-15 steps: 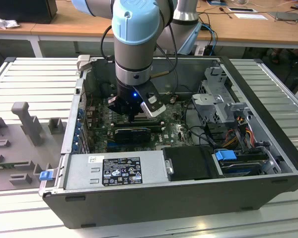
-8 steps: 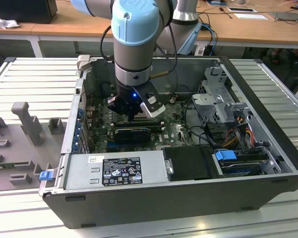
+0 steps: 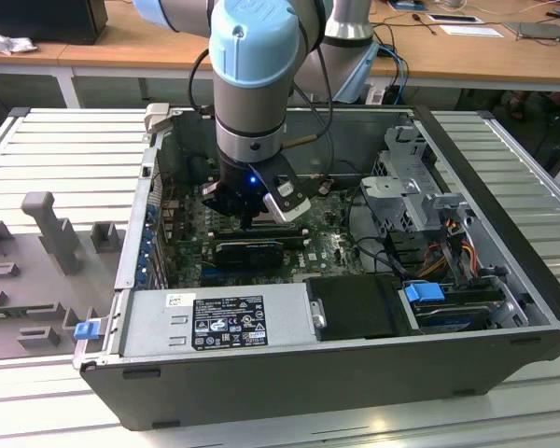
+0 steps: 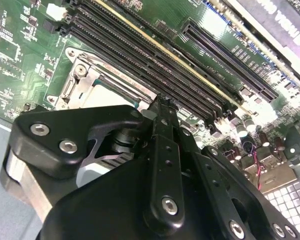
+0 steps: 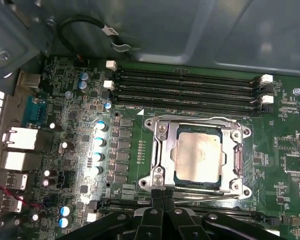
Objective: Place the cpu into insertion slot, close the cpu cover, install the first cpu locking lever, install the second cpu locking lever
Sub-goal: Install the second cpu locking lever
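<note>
Now claw [image 5: 162,197] pressed together, holding nothing, tips at cpu cover [image 5: 162,145] edge; cpu [image 5: 198,154] seated beneath.

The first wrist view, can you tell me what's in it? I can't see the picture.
A pale square cpu sits in the insertion slot on a green circuit board, with the silvery cpu cover lying down around it. The black pincer sits at the socket's near edge, fingertips together. Long black memory slots run beyond the socket.
</note>
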